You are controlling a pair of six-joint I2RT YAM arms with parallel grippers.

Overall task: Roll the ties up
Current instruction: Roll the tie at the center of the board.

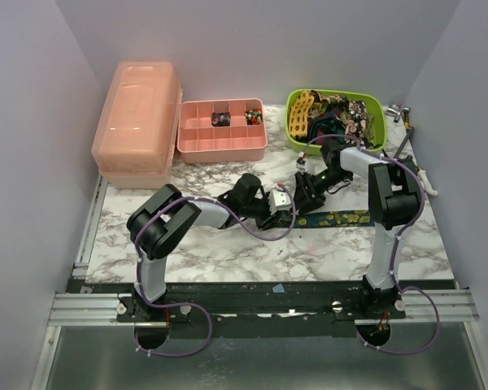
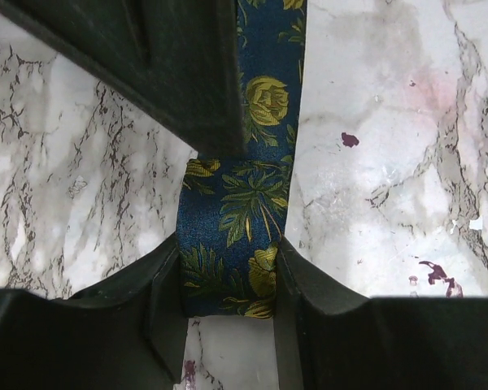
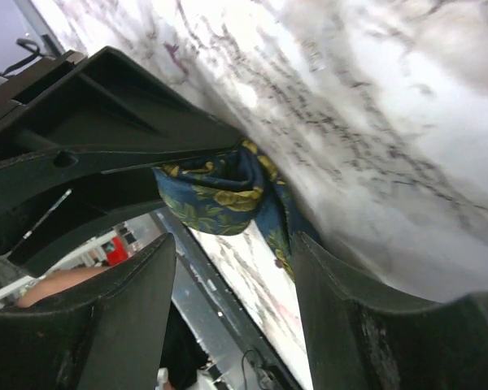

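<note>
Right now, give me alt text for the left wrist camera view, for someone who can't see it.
A navy tie with yellow flowers and green leaves lies on a marble table, its near end held in the left claw. A dark robot part covers the tie's upper left edge.

Sheeny woven-cloth tie (image 2: 236, 236); glossy marble-look table (image 2: 390, 162), probably laminate.

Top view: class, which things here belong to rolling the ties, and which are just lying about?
Belong to the job:
navy floral tie laid out on the table
ties heaped in the green basket

Lying about:
pink lidded box
pink divided tray
small tools at the right edge
</note>
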